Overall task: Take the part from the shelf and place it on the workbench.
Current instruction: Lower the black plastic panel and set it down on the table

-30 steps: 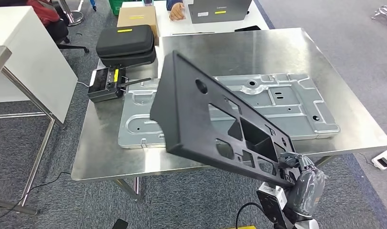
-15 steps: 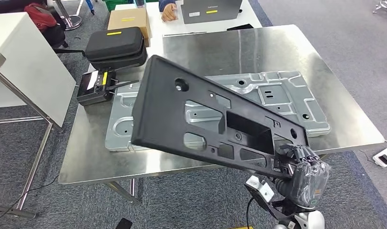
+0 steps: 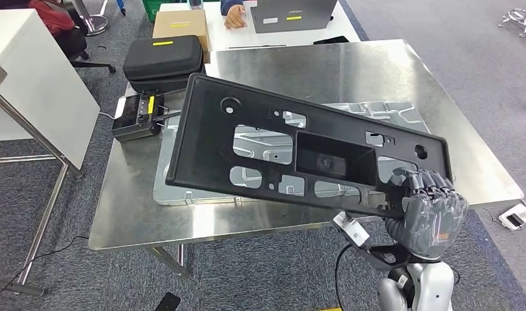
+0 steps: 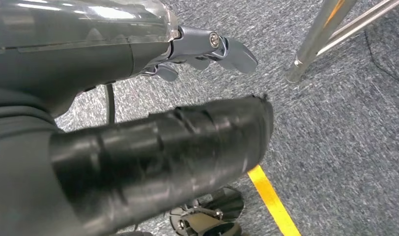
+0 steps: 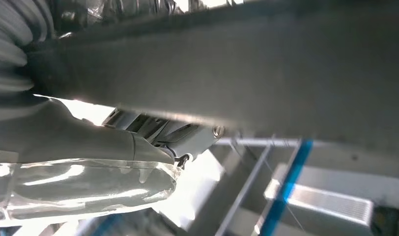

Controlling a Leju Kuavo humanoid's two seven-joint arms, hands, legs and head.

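The part is a long black plastic panel (image 3: 202, 149) with several cutouts and a boxed recess. It hangs tilted in the air above the front of the steel workbench (image 3: 325, 71). My right hand (image 3: 429, 207) grips the panel's near right end from below, fingers wrapped over its edge. In the right wrist view the panel's underside (image 5: 286, 73) lies across the fingers of that hand (image 5: 89, 162). My left hand (image 4: 114, 59) hangs over grey carpet, fingers apart and holding nothing.
A pressed silver metal plate (image 3: 383, 110) lies on the workbench under the panel. At the bench's far left sit a black case (image 3: 162, 58) and a controller (image 3: 136, 116). Beyond are a cardboard box (image 3: 179, 23), a laptop (image 3: 293, 13) and a person's hand (image 3: 234, 16). A white table (image 3: 40, 84) stands left.
The panel has swung from steeply edge-on to a flatter, broadside tilt over the bench. My right hand has risen and moved right with it. The view has shifted slightly.
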